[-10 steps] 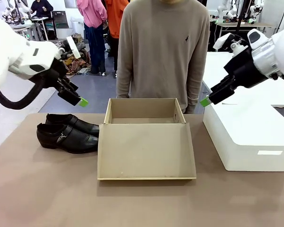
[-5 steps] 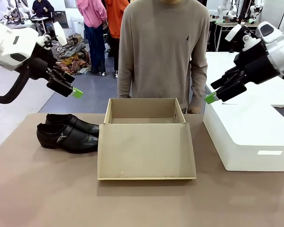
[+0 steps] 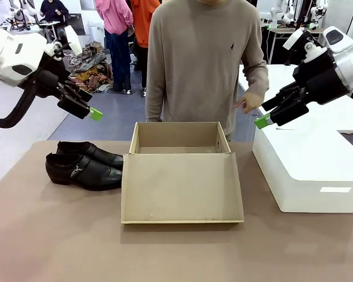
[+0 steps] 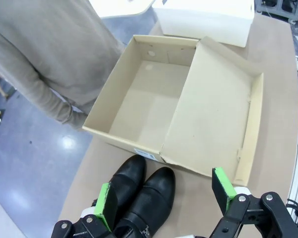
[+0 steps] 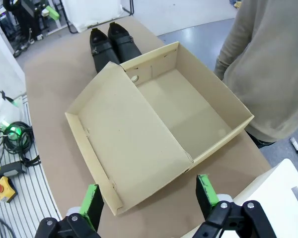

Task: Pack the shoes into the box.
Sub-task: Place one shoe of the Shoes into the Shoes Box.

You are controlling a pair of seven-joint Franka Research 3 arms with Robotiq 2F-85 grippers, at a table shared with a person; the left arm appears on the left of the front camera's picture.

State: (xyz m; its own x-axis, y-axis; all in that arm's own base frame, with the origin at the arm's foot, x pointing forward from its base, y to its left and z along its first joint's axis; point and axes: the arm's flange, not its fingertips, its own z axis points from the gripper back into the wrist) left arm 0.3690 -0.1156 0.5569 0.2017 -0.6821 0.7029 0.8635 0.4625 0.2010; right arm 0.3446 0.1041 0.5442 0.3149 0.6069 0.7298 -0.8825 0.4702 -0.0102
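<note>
Arms raised, left end effector (image 3: 93, 113) fingers apart above shoes (image 3: 85, 164), right end effector (image 3: 262, 121) apart near white block (image 3: 309, 164), box (image 3: 176, 135) open.

Bright overhead light — a soft shadow hugs the box (image 3: 182, 188) at 6 o'clock; the floor (image 4: 35, 148) glints at 9 o'clock in the left wrist view.
</note>
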